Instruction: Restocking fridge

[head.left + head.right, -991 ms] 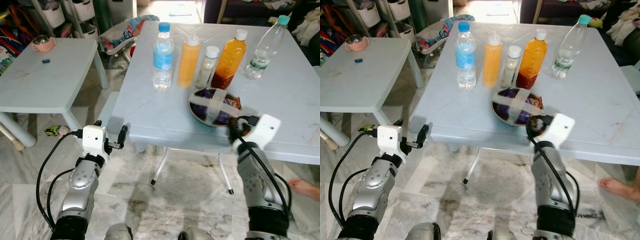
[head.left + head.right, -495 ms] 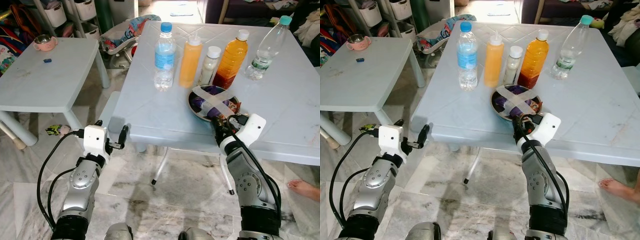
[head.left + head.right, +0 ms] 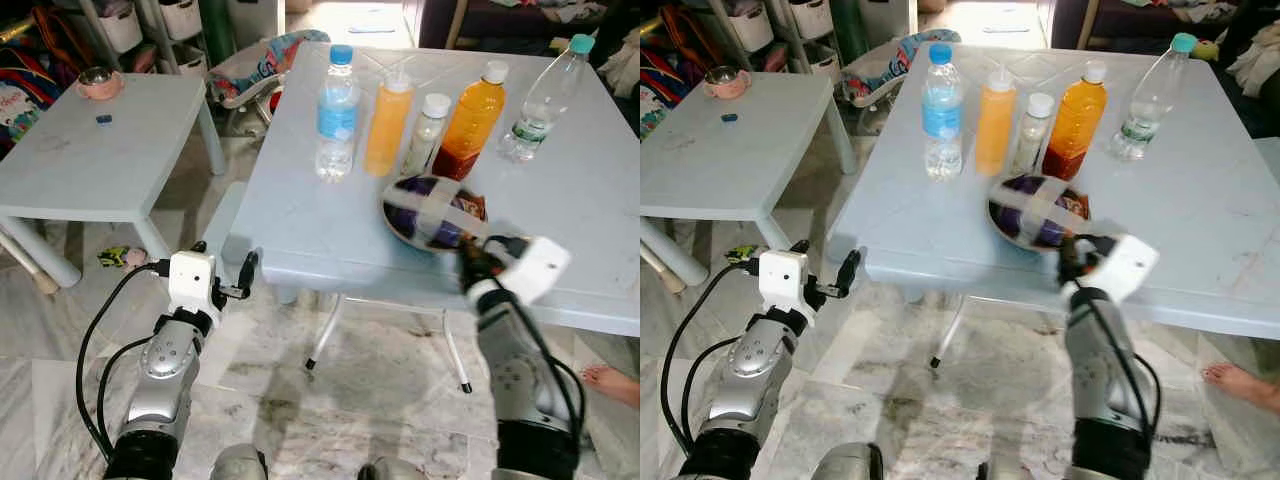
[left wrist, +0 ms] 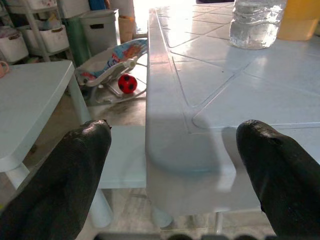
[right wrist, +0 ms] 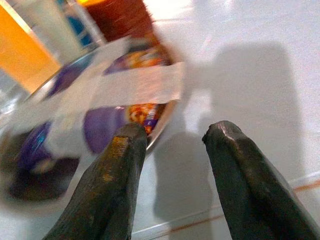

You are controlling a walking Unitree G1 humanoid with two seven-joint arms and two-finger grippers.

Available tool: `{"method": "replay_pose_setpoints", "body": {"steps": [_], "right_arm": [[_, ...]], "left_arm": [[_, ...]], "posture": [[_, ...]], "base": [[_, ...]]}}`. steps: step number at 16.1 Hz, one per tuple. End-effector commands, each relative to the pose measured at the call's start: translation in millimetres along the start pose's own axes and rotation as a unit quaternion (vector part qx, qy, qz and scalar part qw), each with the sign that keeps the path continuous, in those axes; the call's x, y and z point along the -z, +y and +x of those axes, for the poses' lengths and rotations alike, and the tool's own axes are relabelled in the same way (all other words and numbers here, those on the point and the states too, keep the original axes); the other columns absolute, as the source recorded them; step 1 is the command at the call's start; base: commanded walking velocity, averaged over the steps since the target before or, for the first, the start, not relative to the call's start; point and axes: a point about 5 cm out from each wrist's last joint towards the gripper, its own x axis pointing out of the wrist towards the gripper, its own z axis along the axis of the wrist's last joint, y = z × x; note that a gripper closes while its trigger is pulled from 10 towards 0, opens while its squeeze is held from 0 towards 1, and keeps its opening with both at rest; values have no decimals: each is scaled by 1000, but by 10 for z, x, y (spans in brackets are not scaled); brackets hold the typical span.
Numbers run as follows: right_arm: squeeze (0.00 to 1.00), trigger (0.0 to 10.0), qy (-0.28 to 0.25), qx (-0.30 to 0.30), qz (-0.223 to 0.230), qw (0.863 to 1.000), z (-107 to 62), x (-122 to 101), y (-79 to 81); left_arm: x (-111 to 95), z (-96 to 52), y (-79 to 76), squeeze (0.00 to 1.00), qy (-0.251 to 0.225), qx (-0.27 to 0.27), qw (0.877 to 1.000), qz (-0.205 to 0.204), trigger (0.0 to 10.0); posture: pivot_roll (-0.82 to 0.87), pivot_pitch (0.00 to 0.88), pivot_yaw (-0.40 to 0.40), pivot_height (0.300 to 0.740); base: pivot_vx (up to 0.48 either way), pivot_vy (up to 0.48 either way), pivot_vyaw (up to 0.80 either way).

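Five bottles stand in a row on the big white table: two clear water bottles, two orange ones and one small pale bottle. One taped bowl sits at 6 o'clock from them. A small table stands at 9 o'clock on a marble floor. The right gripper is half open beside the bowl, holding nothing. The left gripper is wide open at the table's corner.
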Motion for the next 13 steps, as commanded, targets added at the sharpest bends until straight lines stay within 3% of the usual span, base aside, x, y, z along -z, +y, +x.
{"method": "replay_pose_setpoints", "body": {"steps": [1,7,10,13], "right_arm": [[0,10000,-22,26,-9,999,-14,-94,-92],[0,10000,-52,41,-36,997,-37,-189,-147],[0,10000,-62,-6,-34,997,-11,-209,65],[0,10000,-31,-70,-3,997,-70,-88,286]], "left_arm": [[-20,24,1,0,-4,6,1000,5,10000],[-26,28,6,0,-5,6,1000,6,10000],[-30,33,-7,0,-6,7,1000,6,10000],[-28,32,-9,0,-5,6,1000,6,10000]], "posture": [[2,45,25,740],[3,44,28,740],[7,43,27,740],[9,43,22,740]], "base": [[0,0,0],[0,0,0],[0,0,0],[0,0,0]]}}
